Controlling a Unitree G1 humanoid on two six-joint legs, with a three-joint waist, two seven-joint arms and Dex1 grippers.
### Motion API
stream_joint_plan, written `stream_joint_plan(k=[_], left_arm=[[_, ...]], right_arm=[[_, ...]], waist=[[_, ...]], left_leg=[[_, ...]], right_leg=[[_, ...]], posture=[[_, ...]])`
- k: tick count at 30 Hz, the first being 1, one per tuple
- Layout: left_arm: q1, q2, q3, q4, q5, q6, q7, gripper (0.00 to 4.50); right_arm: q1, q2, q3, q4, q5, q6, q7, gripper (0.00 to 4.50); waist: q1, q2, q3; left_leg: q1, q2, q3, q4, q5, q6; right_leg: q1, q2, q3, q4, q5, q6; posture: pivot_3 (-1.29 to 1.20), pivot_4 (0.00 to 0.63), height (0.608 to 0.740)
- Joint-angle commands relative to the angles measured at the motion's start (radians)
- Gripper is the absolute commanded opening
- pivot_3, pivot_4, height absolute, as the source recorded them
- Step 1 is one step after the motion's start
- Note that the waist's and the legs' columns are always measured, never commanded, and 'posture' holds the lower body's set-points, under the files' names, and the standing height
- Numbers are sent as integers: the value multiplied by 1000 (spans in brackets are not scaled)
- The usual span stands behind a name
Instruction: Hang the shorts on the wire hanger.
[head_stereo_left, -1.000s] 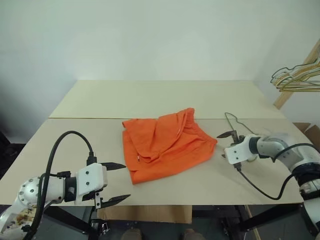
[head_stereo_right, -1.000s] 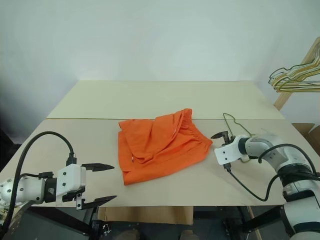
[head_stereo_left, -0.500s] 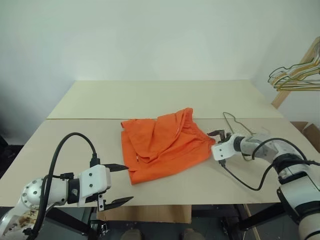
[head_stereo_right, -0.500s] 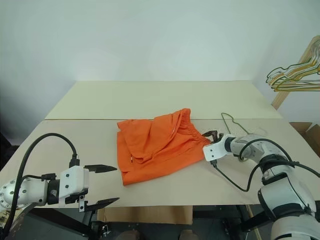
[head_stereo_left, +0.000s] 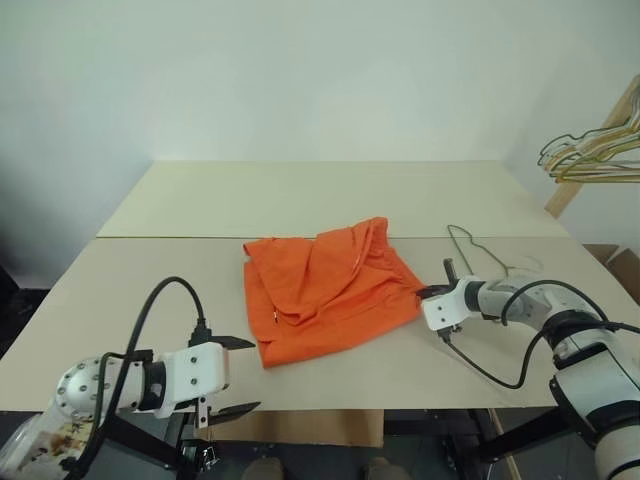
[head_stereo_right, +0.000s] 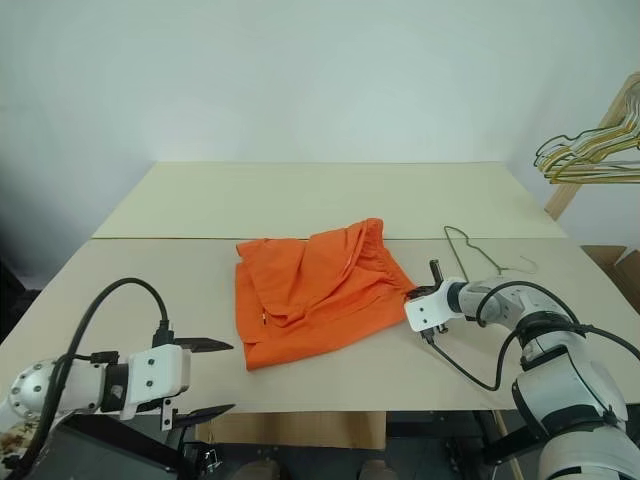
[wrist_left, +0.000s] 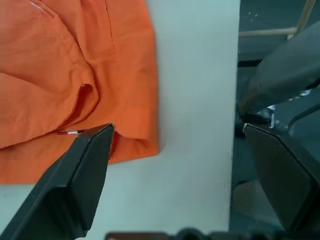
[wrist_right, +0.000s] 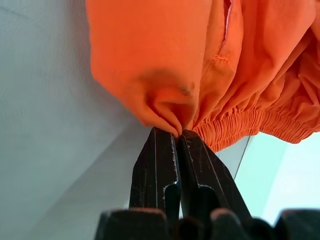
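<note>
The shorts (head_stereo_right: 320, 290) are being pinched at the waistband corner by the closed right hand (head_stereo_right: 412, 297), for lifting toward the hanger (head_stereo_right: 478, 256); the left hand (head_stereo_right: 205, 378) is being held wide open, empty.

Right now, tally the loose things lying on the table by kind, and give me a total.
Shorts, orange: 1
Wire hanger, lying flat: 1
Total: 2

The shorts (head_stereo_left: 328, 287) lie crumpled on the table (head_stereo_left: 300, 195), near its middle. The wire hanger (head_stereo_left: 478, 252) lies flat just right of the shorts. More hangers (head_stereo_left: 590, 155) hang beyond the table's right edge.
</note>
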Motion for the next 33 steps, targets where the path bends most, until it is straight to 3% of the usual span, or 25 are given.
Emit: stream_joint_plan(k=[1, 6, 11, 19, 22, 33], left_arm=[[-66, -23, -76, 46, 94, -34, 48, 4500], [-148, -88, -144, 123, 105, 34, 75, 4500], [-209, -165, -169, 203, 8, 85, 31, 4500], [-296, -222, -293, 345, 137, 21, 78, 4500], [-325, -253, -302, 398, 157, 22, 108, 3972], [-337, -249, -331, 445, 178, 68, 69, 309]], right_arm=[[-20, -3, -28, -17, 38, 21, 0, 31], [-18, -6, -28, -24, 53, 22, 13, 31], [-9, -10, -33, -34, 67, 18, 21, 31], [4, -7, -48, -56, 102, 28, 33, 31], [11, -9, -50, -66, 110, 30, 39, 0], [16, -11, -50, -83, 131, 45, 47, 0]], waist=[[0, 0, 0], [-1, 1, 0], [-2, 1, 0], [-6, 1, 0], [-7, 1, 0], [-26, 1, 0]], left_leg=[[0, 0, 0, 0, 0, 0], [0, 0, 0, -1, 0, 0], [0, 0, 0, -1, 0, 0], [0, -1, 0, 0, 0, 0], [0, -1, 0, 0, 0, 0], [1, -1, -1, 0, 0, 0]], right_leg=[[0, 0, 0, 0, 0, 0], [-1, 0, 0, 0, 0, 0], [-1, 0, 0, 2, 0, 0], [-1, 0, 1, 4, 0, 0], [-1, 0, 1, 5, 0, 0], [-1, 0, 1, 6, 0, 0]], posture=[[159, 0, 740], [147, 0, 740], [140, 0, 740], [112, 0, 740], [109, 0, 740], [108, 0, 740]])
